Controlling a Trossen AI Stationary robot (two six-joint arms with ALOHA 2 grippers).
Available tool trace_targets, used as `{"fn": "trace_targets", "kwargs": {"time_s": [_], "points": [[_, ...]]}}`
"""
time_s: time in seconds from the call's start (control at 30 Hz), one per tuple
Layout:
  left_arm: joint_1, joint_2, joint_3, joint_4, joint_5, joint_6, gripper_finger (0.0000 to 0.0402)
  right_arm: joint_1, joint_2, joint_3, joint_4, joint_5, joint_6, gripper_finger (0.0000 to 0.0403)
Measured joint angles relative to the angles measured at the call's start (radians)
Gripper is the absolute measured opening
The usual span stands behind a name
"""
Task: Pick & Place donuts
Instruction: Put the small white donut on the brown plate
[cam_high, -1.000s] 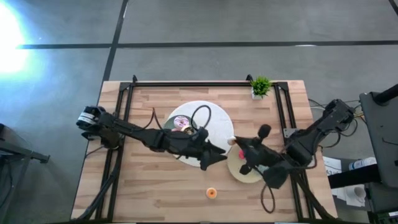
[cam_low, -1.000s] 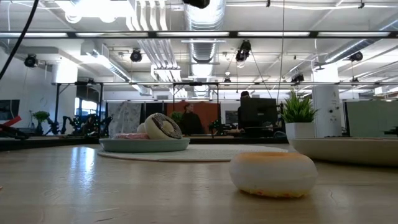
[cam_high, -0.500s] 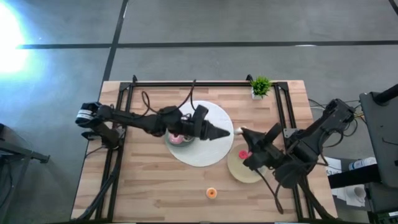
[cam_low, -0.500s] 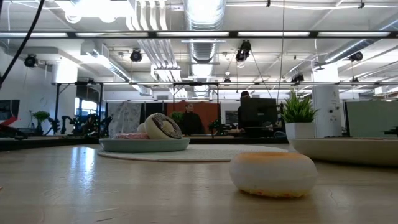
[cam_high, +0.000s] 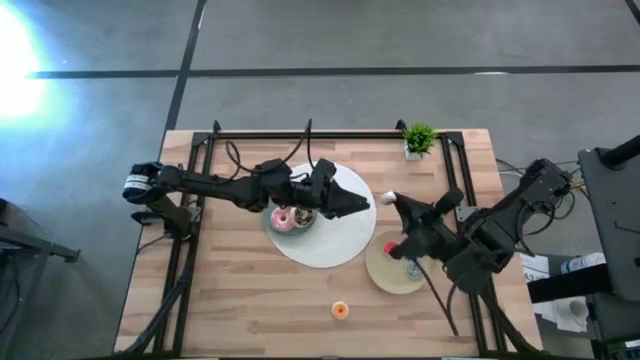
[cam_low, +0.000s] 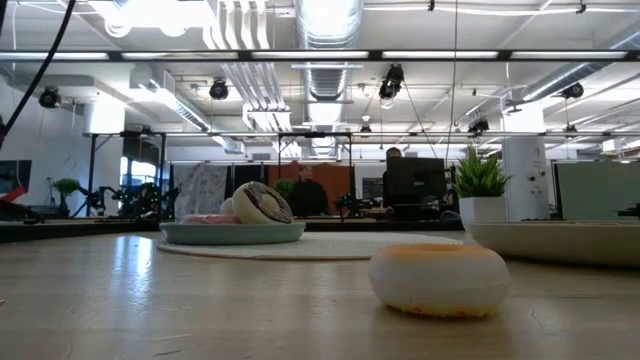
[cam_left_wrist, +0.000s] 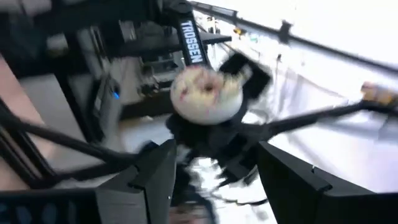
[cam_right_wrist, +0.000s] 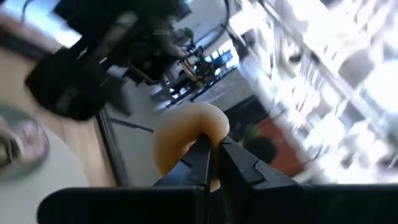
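Wooden slats make up the bench (cam_high: 240, 290), and on it we see a round white mat (cam_high: 340, 240) with a small teal plate (cam_high: 291, 221) and, beside the mat, a beige plate (cam_high: 385, 275).

Our left gripper (cam_high: 362, 205) hangs over the white mat with its jaws half open and nothing between them. Behind it, under the left arm's wrist, the teal plate carries a pink donut (cam_high: 283, 219) and a pale donut with a dark ring (cam_low: 262, 203), which in the low view leans up on edge.

Our right gripper (cam_high: 388, 197) is raised just off the mat's edge, close to the left gripper — its jaws pinched tight on a tan donut (cam_right_wrist: 186, 142), which the right wrist view shows clamped at its rim. In the left wrist view we see a pale speckled donut (cam_left_wrist: 205, 93) held up on the other arm's dark gripper.

Below the right gripper a red donut (cam_high: 392, 247) lies on the beige plate. An orange donut (cam_high: 340, 310) sits alone on the bare wood, well away from both grippers. A small potted plant (cam_high: 419, 139) stands at the far edge.
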Motion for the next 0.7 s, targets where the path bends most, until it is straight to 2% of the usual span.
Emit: {"fn": "trace_targets", "kwargs": {"time_s": [0.13, 0.23, 0.33, 0.5, 0.6, 0.7], "points": [[-0.006, 0.0, 0.001, -0.015, 0.003, 0.296, 0.0195, -0.048, -0.033, 0.0, -0.003, -0.008, 0.373, 0.0013], [-0.021, 0.0, 0.001, -0.112, 0.005, 0.506, 0.0195, -0.081, -0.08, -0.001, -0.019, -0.117, 0.628, 0.0013], [-0.041, 0.0, 0.001, -0.257, -0.019, 0.695, 0.0195, -0.129, -0.138, -0.002, -0.118, -0.308, 0.949, 0.0013], [-0.074, 0.0, 0.001, -0.494, -0.151, 0.921, 0.0195, -0.255, -0.199, -0.022, -0.421, -0.727, 1.475, 0.0013], [-0.091, -0.001, 0.003, -0.561, -0.178, 1.011, 0.0195, -0.297, -0.207, -0.06, -0.524, -0.922, 1.622, 0.0013], [-0.111, -0.013, 0.002, -0.593, -0.209, 1.138, 0.0195, -0.331, -0.209, -0.107, -0.531, -1.136, 1.674, 0.0013]]}}
